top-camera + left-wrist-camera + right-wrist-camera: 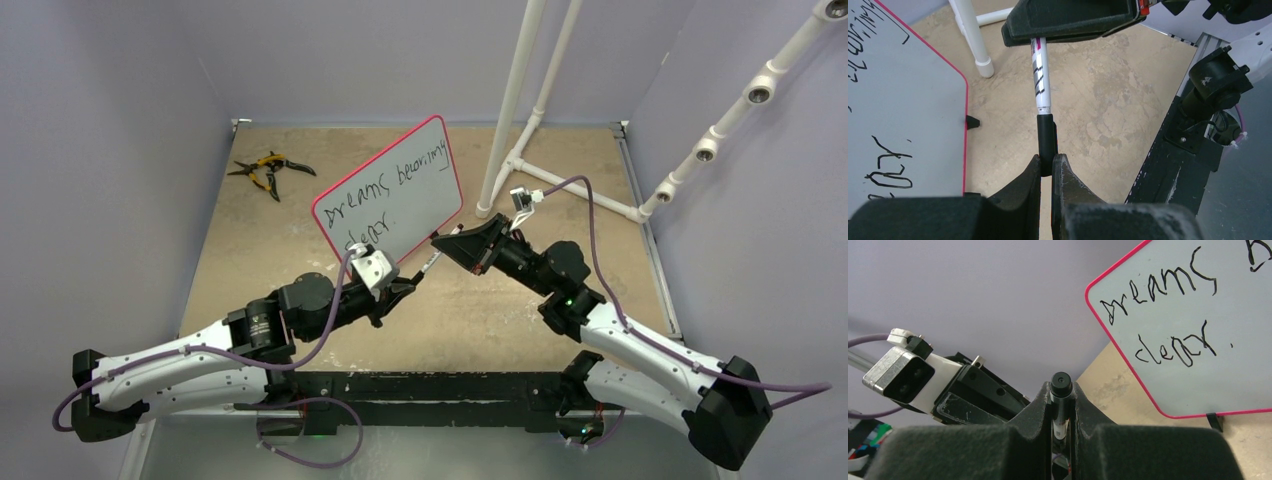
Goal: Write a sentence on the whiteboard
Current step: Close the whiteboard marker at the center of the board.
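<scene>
The whiteboard (428, 205), standing about midway between the near and far edges of the bench (480, 320), carries the sentence (398, 188), handwritten in black in two lines. The upper line reads "Dreams becoming", and the lower reads "clear" followed by a full stop. The right wrist view shows "dreams" and "clear." plainly. The second word appears whole only from above and is probably "becoming". The marker (1040, 75) has black print on its white barrel, too small to read.

Top external view: mounted high behind the near edge of the desk (240, 260), looking down over all of it. Left wrist view: close behind the left hand (1047, 167), facing out along it. Right wrist view: likewise behind the right hand (1063, 395). All three views share the marker (432, 262) and whiteboard (395, 190).
</scene>
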